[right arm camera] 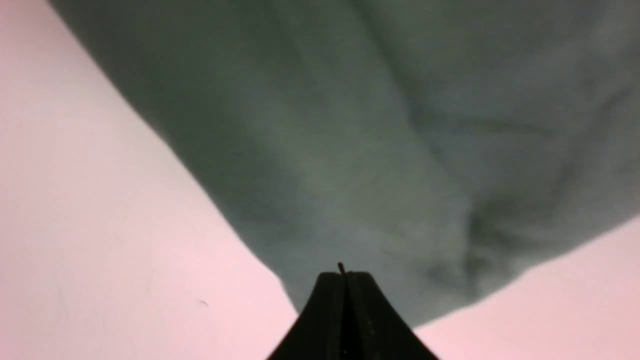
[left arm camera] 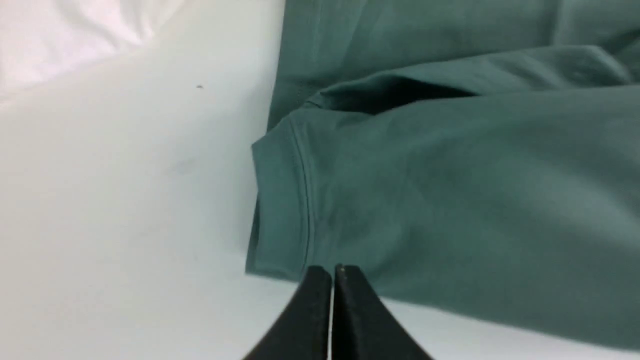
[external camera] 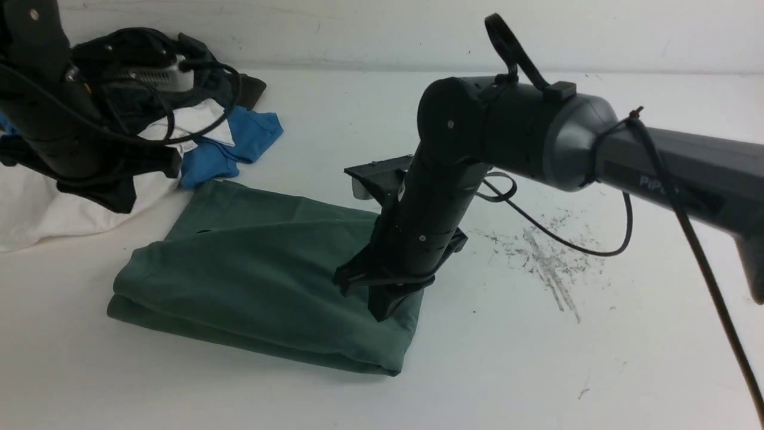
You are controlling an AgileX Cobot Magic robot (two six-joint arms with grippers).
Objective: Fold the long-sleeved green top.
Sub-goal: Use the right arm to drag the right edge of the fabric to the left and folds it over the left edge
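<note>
White table [external camera: 597, 358], scuffed on the robot's right, with a pile of blue, white and dark clothes [external camera: 227, 143] at far left; the green long-sleeved top [external camera: 256, 269] lies mid-table, only loosely folded over, still wide with uneven layers. Right gripper [external camera: 388, 307] is closed and empty, tips pressing on or just above the top's near right corner; left gripper [left arm camera: 332, 272] is closed, empty, raised over the top's left hem. Looks like mid-fold tidy: press flat, lift straight up, don't drag layers.
</note>
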